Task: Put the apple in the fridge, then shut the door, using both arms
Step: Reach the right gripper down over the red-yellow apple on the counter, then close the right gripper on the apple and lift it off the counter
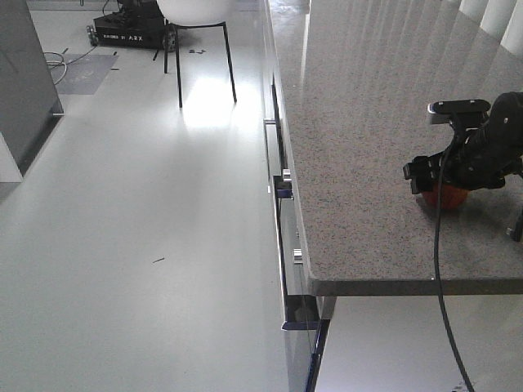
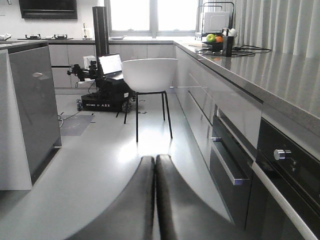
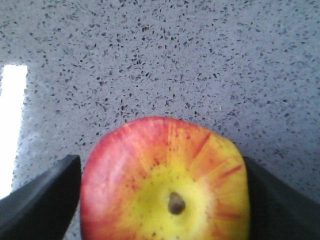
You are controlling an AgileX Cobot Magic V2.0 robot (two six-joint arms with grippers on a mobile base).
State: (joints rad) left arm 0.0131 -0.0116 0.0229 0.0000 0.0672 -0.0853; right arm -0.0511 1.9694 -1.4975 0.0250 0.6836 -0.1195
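The apple (image 3: 165, 185), red with yellow streaks and a yellow patch round its stem, rests on the speckled granite counter (image 3: 150, 60). My right gripper (image 3: 162, 200) is shut on it, one black finger (image 3: 45, 200) against each side. From the front view the apple (image 1: 445, 199) shows as a red patch under the right gripper (image 1: 448, 181), near the counter's front edge. My left gripper (image 2: 155, 167) is shut and holds nothing, its fingers pressed together above the pale floor. The fridge and its door are out of view.
Drawers and an oven front (image 2: 280, 165) line the counter's side (image 1: 282, 204). A white chair (image 2: 149, 75) on thin black legs stands on the floor ahead. Beyond it sits a black wheeled robot base (image 2: 102, 97). A grey cabinet block (image 2: 30, 105) stands at the left.
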